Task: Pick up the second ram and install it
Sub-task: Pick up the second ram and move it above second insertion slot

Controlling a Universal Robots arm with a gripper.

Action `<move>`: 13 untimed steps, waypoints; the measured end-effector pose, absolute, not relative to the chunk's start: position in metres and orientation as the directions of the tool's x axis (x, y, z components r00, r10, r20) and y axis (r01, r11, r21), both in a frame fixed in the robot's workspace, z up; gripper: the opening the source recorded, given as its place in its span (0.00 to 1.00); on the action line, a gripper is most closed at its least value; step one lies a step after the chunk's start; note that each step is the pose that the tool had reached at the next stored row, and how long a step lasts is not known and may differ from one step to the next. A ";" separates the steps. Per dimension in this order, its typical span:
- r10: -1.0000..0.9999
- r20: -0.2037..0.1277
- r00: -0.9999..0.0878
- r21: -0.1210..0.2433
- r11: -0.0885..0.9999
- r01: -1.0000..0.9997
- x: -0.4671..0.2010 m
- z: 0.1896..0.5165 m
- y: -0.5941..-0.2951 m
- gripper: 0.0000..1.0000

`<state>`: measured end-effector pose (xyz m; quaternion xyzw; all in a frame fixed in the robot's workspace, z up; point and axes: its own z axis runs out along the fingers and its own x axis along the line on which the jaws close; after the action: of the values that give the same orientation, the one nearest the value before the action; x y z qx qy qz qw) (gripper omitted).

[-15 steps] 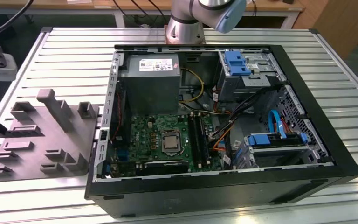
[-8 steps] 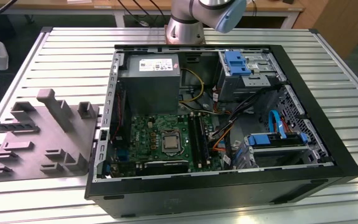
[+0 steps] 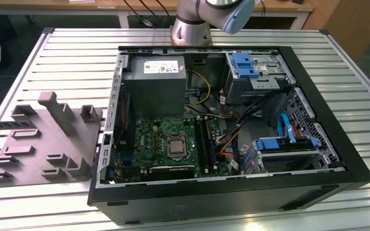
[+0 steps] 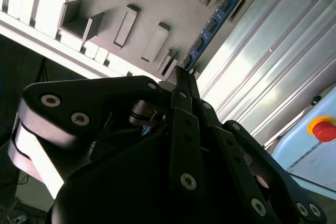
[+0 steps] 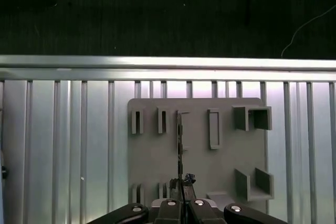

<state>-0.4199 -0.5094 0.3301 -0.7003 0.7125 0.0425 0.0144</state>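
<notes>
The second ram (image 4: 210,27) is a long dark circuit-board stick that juts out from my gripper (image 4: 181,74), whose fingers are shut on one end of it. In the first wrist view the ram (image 5: 180,145) shows edge-on over the grey fixture plate (image 5: 210,166), in line with one of its slots, and the gripper (image 5: 181,198) sits at the near end. In the exterior view the ram (image 3: 2,124) hangs level at the far left, over the left part of the fixture plate (image 3: 44,144). Whether it is clear of the slot I cannot tell.
An open black computer case (image 3: 236,187) lies on the slatted metal table (image 3: 63,62), with the green motherboard (image 3: 165,139), grey power supply (image 3: 154,72) and blue drive brackets (image 3: 246,65) inside. The arm's base (image 3: 191,24) stands behind it. A red stop button (image 4: 323,128) shows nearby.
</notes>
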 end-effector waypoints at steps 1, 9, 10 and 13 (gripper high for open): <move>-0.997 -0.081 -0.019 0.040 0.016 -0.999 -0.420 0.332 -0.509 0.12; -0.996 -0.087 -0.019 0.040 0.015 -0.999 -0.420 0.347 -0.509 0.12; -0.996 -0.089 -0.019 0.040 0.015 -0.999 -0.420 0.350 -0.509 0.12; -0.995 -0.093 -0.019 0.040 0.015 -0.999 -0.420 0.356 -0.509 0.12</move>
<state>-0.4199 -0.5093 0.3563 -0.7001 0.7122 0.0472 0.0192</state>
